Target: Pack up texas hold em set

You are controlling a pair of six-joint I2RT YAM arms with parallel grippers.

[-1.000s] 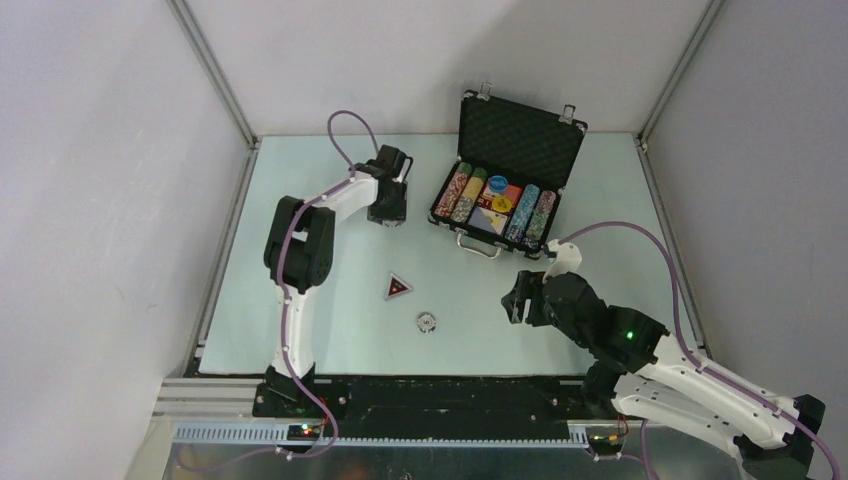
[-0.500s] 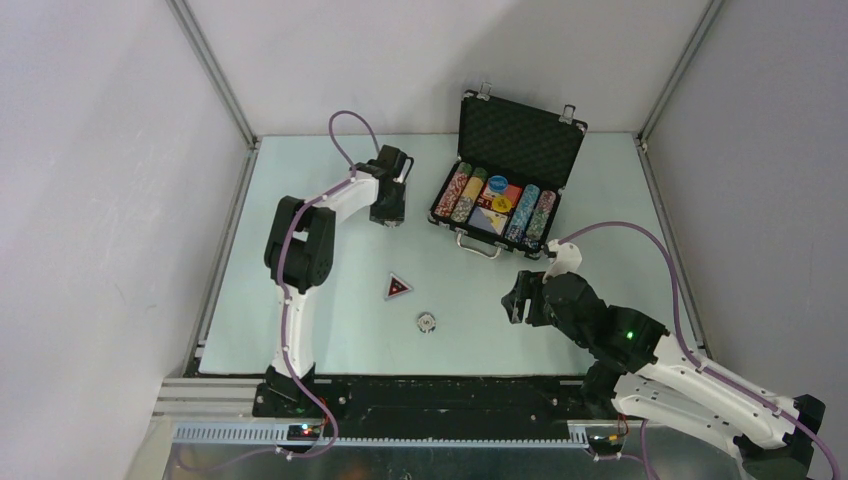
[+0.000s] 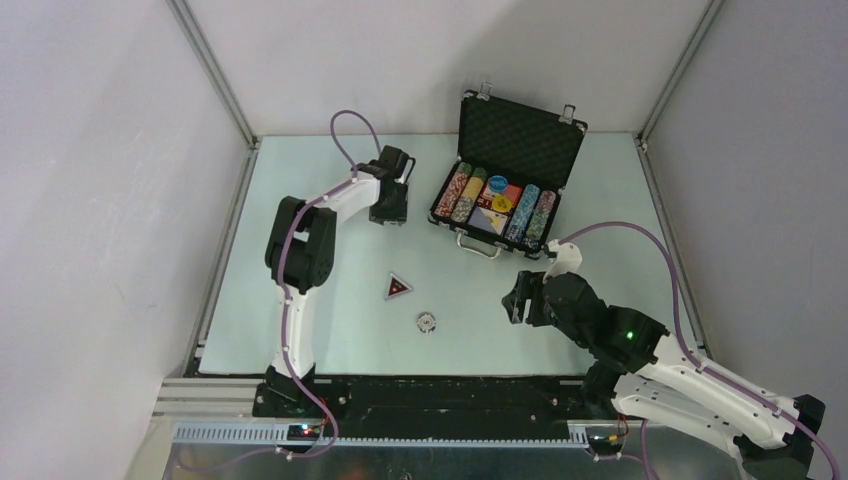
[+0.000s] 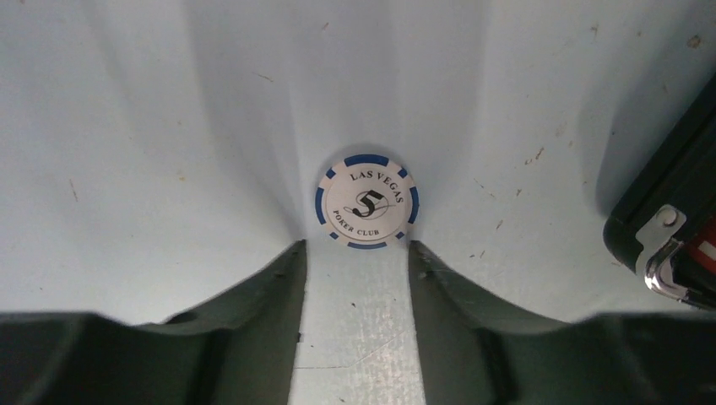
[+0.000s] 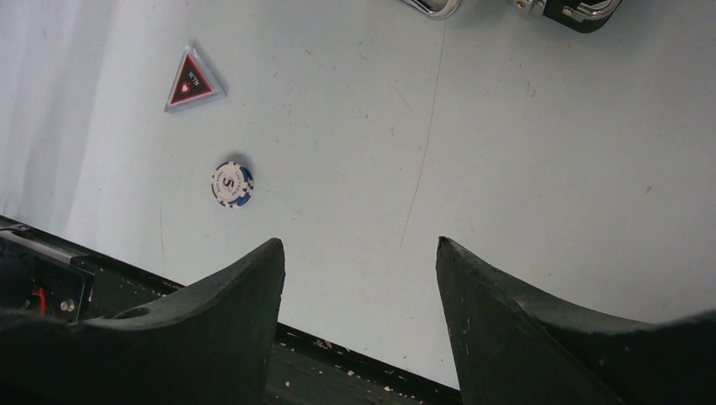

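The chip (image 4: 366, 201), centre frame, is likely light, rigid and slick, lying flat; pinch its rim with the left gripper (image 4: 356, 250), which stands part-open and empty.

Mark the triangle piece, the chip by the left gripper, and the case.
triangle piece (image 3: 398, 287): top view, red centre.
chip (image 4: 367, 205): left wrist view, the printed 5.
case (image 3: 521, 140): top view, foam lid lining.
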